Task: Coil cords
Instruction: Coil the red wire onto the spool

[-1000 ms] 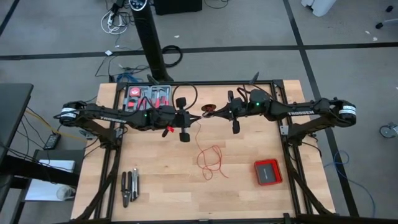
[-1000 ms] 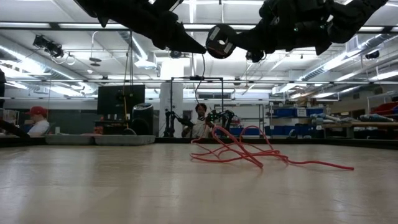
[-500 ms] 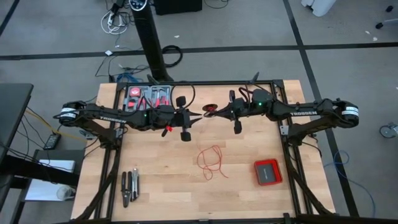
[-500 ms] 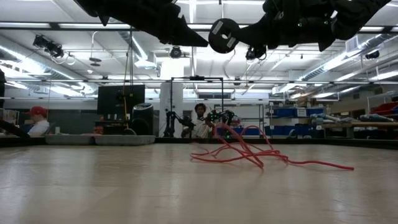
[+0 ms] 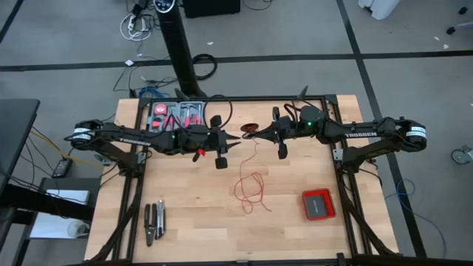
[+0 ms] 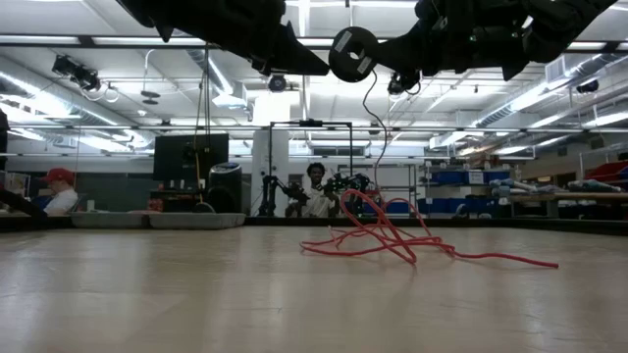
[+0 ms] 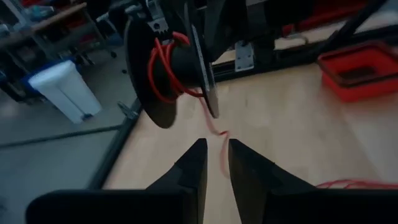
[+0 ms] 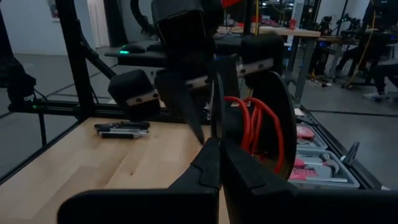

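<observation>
A thin red wire lies in loose loops on the table's middle, also seen in the low view. One strand rises to a black spool held high over the far middle, with a few red turns on its core. My right gripper is shut on the spool. My left gripper faces the spool from the left and stands open. The hanging strand passes just off its fingertips. My right gripper pinches the rim of one spool flange between its two fingers, coming level from the table's right side. The spool is lifted clear, its flanges upright, and the wire hangs slack from it to the table. My left gripper: I cannot tell whether its fingertips touch the strand.
A flat red box lies at the near right. A tray of red-handled tools sits at the far left, and dark pliers lie at the near left. Bare wood lies around the wire loops.
My left gripper has opened and let go of the wire, rolling a little in place. The strand that ran up to its fingers has dropped away and now hangs from the spool, nearer my right gripper. The loops on the table have stayed put.
</observation>
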Tool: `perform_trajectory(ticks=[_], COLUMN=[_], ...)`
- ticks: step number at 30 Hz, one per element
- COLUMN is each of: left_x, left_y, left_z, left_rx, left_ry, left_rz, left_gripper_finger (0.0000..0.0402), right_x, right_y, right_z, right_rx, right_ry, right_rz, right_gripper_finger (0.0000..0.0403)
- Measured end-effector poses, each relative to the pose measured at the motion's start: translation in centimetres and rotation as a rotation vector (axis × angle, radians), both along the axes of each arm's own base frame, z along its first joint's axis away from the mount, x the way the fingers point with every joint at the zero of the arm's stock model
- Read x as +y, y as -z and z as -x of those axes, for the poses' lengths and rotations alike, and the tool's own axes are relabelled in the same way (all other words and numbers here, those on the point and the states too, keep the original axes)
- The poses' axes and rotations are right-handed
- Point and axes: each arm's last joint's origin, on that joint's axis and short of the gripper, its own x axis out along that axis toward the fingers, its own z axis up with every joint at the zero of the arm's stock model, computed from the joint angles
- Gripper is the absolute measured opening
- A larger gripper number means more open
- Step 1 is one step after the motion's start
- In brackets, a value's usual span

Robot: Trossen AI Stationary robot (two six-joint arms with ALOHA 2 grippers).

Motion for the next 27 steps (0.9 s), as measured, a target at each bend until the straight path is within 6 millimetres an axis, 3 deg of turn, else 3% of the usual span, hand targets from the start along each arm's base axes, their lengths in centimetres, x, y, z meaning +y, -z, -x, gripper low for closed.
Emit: perform_trajectory(ticks=[9, 27], left_x=[0.2, 0.6], left_y=[2.2, 3.2], left_z=[-1.6, -3.4], left_rx=[-0.019, -0.185], left_ry=[-0.056, -0.058], left_rz=[0.18, 0.345], left_gripper_finger=[0.007, 0.0123], right_x=[0.1, 2.3], right_y=[-0.8, -1.6], right_z=[0.2, -0.3], right_rx=[-0.063, -0.151], right_ry=[-0.001, -0.007], right_rz=[0.001, 0.095], right_gripper_finger=[0.0002, 0.0002])
